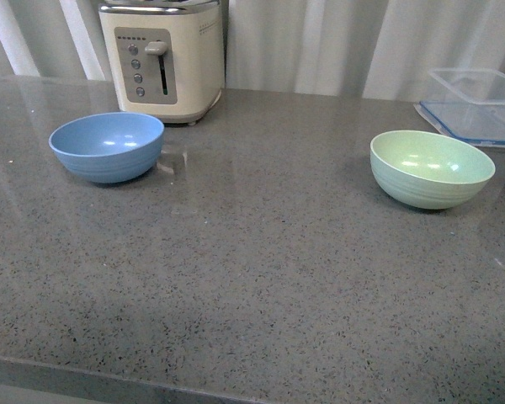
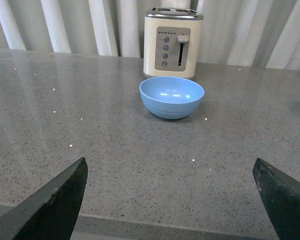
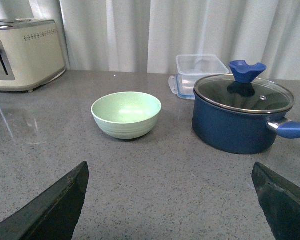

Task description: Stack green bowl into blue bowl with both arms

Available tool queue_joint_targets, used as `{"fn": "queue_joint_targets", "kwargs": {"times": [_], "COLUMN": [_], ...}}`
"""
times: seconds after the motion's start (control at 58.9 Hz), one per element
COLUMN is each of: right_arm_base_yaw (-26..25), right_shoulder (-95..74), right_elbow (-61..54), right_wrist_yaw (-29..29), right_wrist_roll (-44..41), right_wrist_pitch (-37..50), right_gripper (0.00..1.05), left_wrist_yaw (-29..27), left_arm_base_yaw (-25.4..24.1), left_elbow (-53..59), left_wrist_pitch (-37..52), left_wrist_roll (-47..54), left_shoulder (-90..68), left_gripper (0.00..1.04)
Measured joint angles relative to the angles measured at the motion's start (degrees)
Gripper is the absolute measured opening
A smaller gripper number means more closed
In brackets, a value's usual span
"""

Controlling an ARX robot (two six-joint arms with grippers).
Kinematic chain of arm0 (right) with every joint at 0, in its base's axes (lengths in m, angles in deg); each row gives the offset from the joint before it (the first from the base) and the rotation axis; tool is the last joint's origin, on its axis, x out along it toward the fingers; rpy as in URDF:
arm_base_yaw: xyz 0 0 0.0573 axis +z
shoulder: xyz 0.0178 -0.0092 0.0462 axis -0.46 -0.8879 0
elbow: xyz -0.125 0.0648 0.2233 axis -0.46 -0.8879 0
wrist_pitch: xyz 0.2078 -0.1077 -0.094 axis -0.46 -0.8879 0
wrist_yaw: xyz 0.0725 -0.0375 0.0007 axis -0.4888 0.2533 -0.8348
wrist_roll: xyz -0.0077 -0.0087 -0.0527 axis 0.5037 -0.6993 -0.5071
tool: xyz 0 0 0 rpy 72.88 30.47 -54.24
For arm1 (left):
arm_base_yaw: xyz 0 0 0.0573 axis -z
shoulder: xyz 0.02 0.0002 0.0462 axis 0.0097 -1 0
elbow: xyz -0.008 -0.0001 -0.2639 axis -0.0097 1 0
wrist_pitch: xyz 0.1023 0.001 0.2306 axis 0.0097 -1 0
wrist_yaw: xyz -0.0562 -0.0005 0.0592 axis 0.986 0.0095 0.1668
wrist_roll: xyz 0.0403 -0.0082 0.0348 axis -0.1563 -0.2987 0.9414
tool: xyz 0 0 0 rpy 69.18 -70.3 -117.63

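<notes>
Mint-green matte round bowl (image 1: 432, 168) well apart from cornflower-blue matte round bowl (image 1: 107, 147).
Left gripper (image 2: 170, 162), right gripper (image 3: 170, 165): spread wide, empty.

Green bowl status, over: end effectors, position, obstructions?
Both open: left end effector, right end effector. The pale mint-green round matte bowl and light cornflower-blue round matte bowl upright, far apart, unstacked. Nothing between them.

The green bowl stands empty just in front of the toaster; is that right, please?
Not quite: the green bowl stands empty beside the blue pot, as the right wrist view shows. In the left wrist view, the blue bowl is the one in front of the toaster.
</notes>
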Motion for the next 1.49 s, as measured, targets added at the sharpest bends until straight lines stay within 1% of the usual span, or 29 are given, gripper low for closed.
{"fn": "queue_joint_targets", "kwargs": {"times": [0.288, 0.305, 0.322, 0.339, 0.373, 0.39, 0.407, 0.509, 0.577, 0.713, 0.848, 0.899, 0.967, 1.069, 1.239, 1.307, 1.493], "right_arm_base_yaw": [0.0, 0.0, 0.0, 0.0, 0.0, 0.0, 0.0, 0.0, 0.0, 0.0, 0.0, 0.0, 0.0, 0.0, 0.0, 0.0, 0.0], "right_shoulder": [0.0, 0.0, 0.0, 0.0, 0.0, 0.0, 0.0, 0.0, 0.0, 0.0, 0.0, 0.0, 0.0, 0.0, 0.0, 0.0, 0.0], "right_elbow": [0.0, 0.0, 0.0, 0.0, 0.0, 0.0, 0.0, 0.0, 0.0, 0.0, 0.0, 0.0, 0.0, 0.0, 0.0, 0.0, 0.0], "right_wrist_yaw": [0.0, 0.0, 0.0, 0.0, 0.0, 0.0, 0.0, 0.0, 0.0, 0.0, 0.0, 0.0, 0.0, 0.0, 0.0, 0.0, 0.0], "right_wrist_roll": [0.0, 0.0, 0.0, 0.0, 0.0, 0.0, 0.0, 0.0, 0.0, 0.0, 0.0, 0.0, 0.0, 0.0, 0.0, 0.0, 0.0], "right_wrist_pitch": [0.0, 0.0, 0.0, 0.0, 0.0, 0.0, 0.0, 0.0, 0.0, 0.0, 0.0, 0.0, 0.0, 0.0, 0.0, 0.0, 0.0], "right_gripper": [0.95, 0.95, 0.95, 0.95, 0.95, 0.95, 0.95, 0.95, 0.95, 0.95, 0.95, 0.95, 0.95, 0.95, 0.95, 0.95, 0.95], "left_wrist_yaw": [0.0, -0.8, -3.8, -9.6, -16.0, -18.5, -19.3, -17.0, -13.3, -8.0, -0.7, -0.6, 1.5, 3.4, 3.5, 2.5, 2.7], "left_arm_base_yaw": [0.0, 0.2, 1.1, 3.0, 4.7, 5.1, 5.1, 3.5, 1.4, -3.0, -6.9, -7.6, -8.5, -8.6, -7.4, -6.5, -5.8], "left_elbow": [0.0, -0.1, -0.5, -2.0, -4.0, -4.9, -5.4, -9.0, -12.5, -19.3, -27.3, -29.9, -35.1, -42.1, -52.7, -56.2, -63.6], "left_wrist_pitch": [0.0, -0.2, -1.9, -6.2, -10.7, -12.4, -12.8, -12.4, -12.0, -9.8, -7.8, -7.1, -7.3, -7.5, -8.4, -9.1, -8.7], "left_wrist_roll": [0.0, 0.0, -0.4, -0.7, -1.3, -1.6, -2.0, -3.9, -5.1, -6.6, -10.0, -10.7, -13.8, -16.9, -20.3, -21.1, -23.5], "left_shoulder": [0.0, -0.2, -1.1, -3.2, -6.9, -9.4, -10.7, -16.1, -19.2, -27.2, -37.1, -40.4, -46.4, -54.8, -67.7, -72.3, -83.2], "left_gripper": [0.98, 0.98, 0.98, 0.98, 0.98, 0.98, 0.98, 0.98, 0.98, 0.98, 0.98, 0.98, 0.98, 0.98, 0.98, 0.98, 0.98]}}
